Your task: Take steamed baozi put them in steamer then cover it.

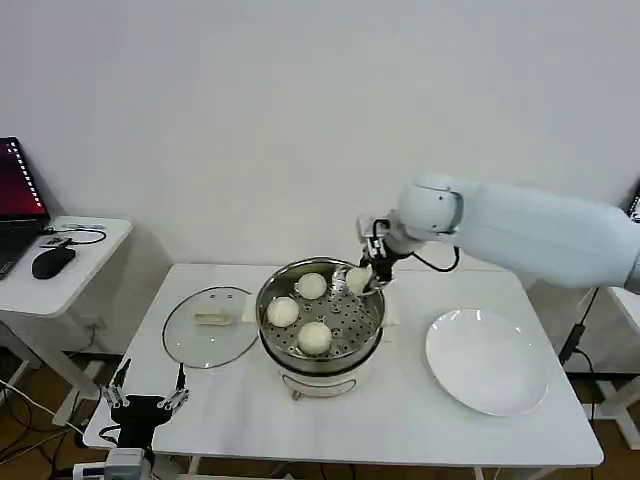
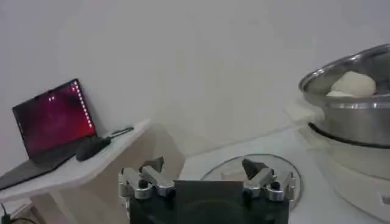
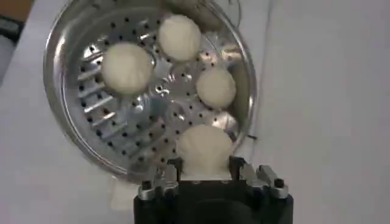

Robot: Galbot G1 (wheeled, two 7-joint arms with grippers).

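Landmark: the steamer (image 1: 321,322), standing mid-table (image 1: 400,420) on its white base. Far to its left, on a side desk (image 1: 70,270), sit a laptop (image 1: 18,200) and a mouse (image 1: 52,262). At the table's near-left corner, left of the steamer, the left gripper (image 1: 146,397) waits with its jaws spread and nothing between them. Just left of the steamer the cover (image 1: 210,325) lies flat on the table, handle up. Inside the steamer three baozi (image 1: 283,312) rest on the perforated floor. At the steamer's far-right rim the right gripper (image 1: 362,280) hangs over the basket, jaws clenched on the fourth baozi (image 3: 204,149), which is just inside the rim. Right of the steamer lies a bare white plate (image 1: 488,360).
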